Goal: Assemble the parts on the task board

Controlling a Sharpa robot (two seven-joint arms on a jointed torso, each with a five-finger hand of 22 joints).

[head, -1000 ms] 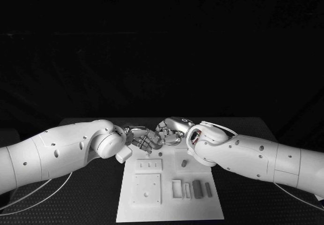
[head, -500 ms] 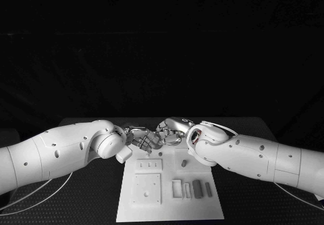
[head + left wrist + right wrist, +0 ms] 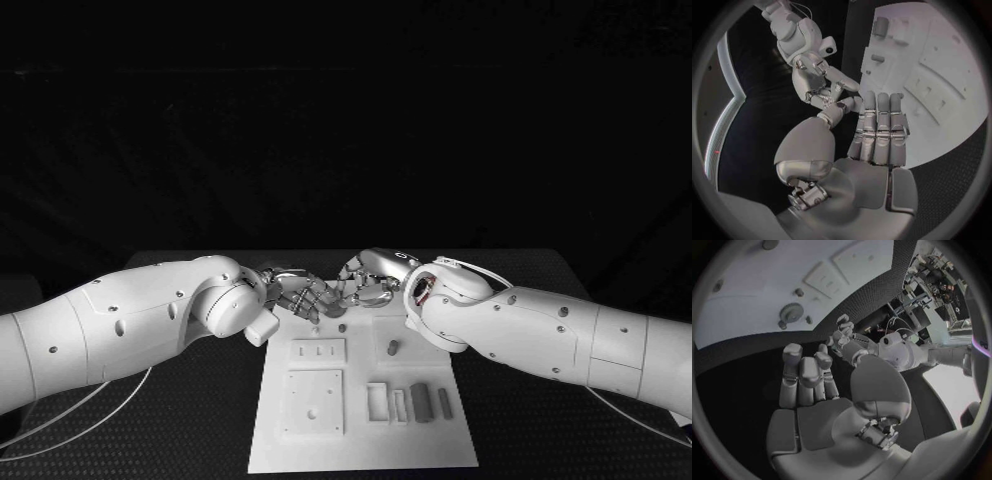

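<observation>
The white task board (image 3: pixel 361 420) lies lengthwise before me. My two hands meet over its far end. My left hand (image 3: pixel 299 297) has straight fingers laid side by side, and its palm (image 3: pixel 873 150) is empty. My right hand (image 3: pixel 374 280) faces it closely, fingers partly curled and thumb apart, with nothing in its palm (image 3: pixel 811 385). A small gear (image 3: pixel 791 313) sits near the board's far edge (image 3: pixel 754 280), below the hands. A grey peg (image 3: pixel 392 348) stands at mid-board and a dark bar (image 3: pixel 421 401) lies nearer me.
The board has raised square plates with slots on its left half (image 3: pixel 315 402) and narrow pockets (image 3: pixel 379 400) beside the dark bar. Black table (image 3: pixel 173 430) surrounds it. Cables (image 3: pixel 87 410) loop under my left arm.
My right hand and forearm have shifted slightly to the right. My left hand has stayed put.
</observation>
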